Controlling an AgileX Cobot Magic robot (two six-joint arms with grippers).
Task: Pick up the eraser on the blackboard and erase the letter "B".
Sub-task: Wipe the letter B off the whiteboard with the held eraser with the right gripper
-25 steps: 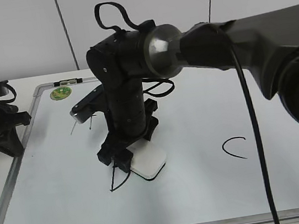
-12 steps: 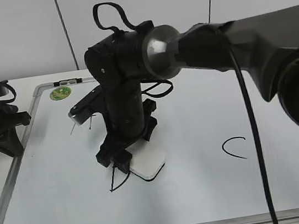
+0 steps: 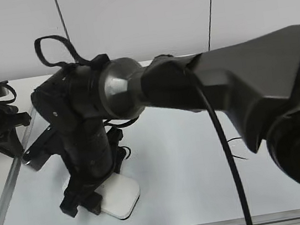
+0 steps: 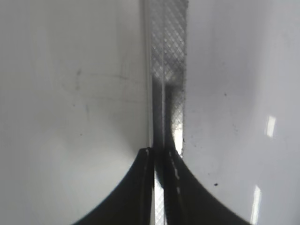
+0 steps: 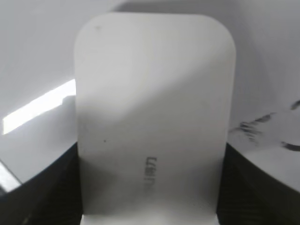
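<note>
The right gripper [image 5: 150, 206] has its jaws clenched on the eraser [image 5: 154, 112], gripping its long sides. The long axis runs straight out ahead of the jaws, felt side down on the whiteboard [image 3: 205, 188]. Pickup is done, and rubbing seems under way. Smudged marker [image 5: 262, 129] lies just right of the jaws, so some erasing is probably left. Farther off, the left gripper [image 4: 161, 157] has its jaws pressed together on nothing over the board's frame [image 4: 166, 56].

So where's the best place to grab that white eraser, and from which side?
Grip the eraser across its two long sides, coming straight down from above. It lies flat on the whiteboard, and its narrow width fits between the fingers, as the right tool shows.
</note>
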